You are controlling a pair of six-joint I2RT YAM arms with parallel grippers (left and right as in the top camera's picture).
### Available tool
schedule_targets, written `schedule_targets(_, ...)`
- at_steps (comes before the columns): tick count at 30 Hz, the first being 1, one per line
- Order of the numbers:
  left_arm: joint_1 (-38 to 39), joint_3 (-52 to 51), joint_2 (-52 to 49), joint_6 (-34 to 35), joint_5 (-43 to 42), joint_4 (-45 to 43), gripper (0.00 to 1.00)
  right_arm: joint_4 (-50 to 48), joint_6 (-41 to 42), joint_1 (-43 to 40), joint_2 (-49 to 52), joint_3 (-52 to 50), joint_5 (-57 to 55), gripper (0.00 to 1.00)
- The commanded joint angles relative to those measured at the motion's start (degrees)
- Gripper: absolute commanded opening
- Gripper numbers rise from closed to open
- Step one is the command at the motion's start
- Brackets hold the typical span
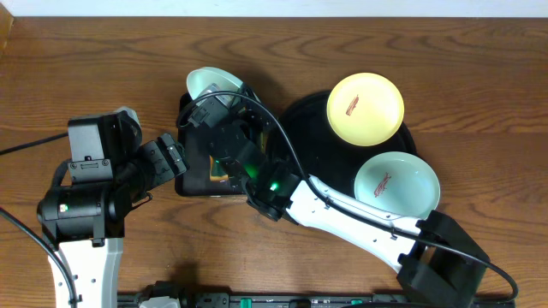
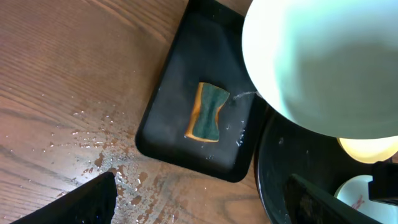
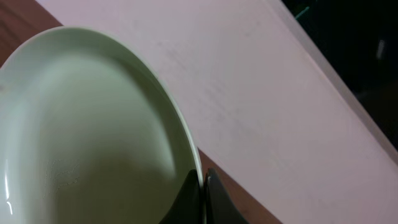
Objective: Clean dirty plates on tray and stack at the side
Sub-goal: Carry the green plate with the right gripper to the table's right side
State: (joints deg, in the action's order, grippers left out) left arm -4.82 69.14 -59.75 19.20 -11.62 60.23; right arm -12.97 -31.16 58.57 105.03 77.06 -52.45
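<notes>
My right gripper [image 3: 203, 190] is shut on the rim of a mint-blue plate [image 3: 87, 137] and holds it tilted above the small rectangular black tray [image 1: 193, 184]. The held plate shows in the overhead view [image 1: 210, 81] and the left wrist view [image 2: 323, 62]. A pale yellow plate [image 1: 366, 108] and a second mint-blue plate [image 1: 396, 182], each with a reddish smear, lie on the round black tray [image 1: 300, 120]. My left gripper [image 2: 199, 202] is open and empty, high over the wet wood left of the trays.
A yellow-green sponge [image 2: 207, 112] lies in the rectangular tray [image 2: 180, 68]. Water drops [image 2: 106, 155] spread on the wood beside it. The right arm [image 1: 342, 214] crosses in front of the round tray. The held plate fills much of the right wrist view, with a white surface behind it.
</notes>
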Motion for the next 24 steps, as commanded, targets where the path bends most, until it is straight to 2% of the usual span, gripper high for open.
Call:
schedule_targets(1, -0.3, 1.2, -0.1, -0.8, 0.9, 0.2, 0.86, -1.0, -2.4, 0.1, -2.0, 0.8, -1.6, 0.01)
schedule_targets(21, -0.3, 1.2, -0.1, -0.8, 0.9, 0.2, 0.86, -1.3, -3.2, 0.1, -2.0, 0.8, -1.5, 0.01)
schedule_targets(24, -0.3, 1.2, -0.1, -0.8, 0.9, 0.2, 0.86, 1.0, 0.8, -0.1, -1.9, 0.8, -1.3, 0.01)
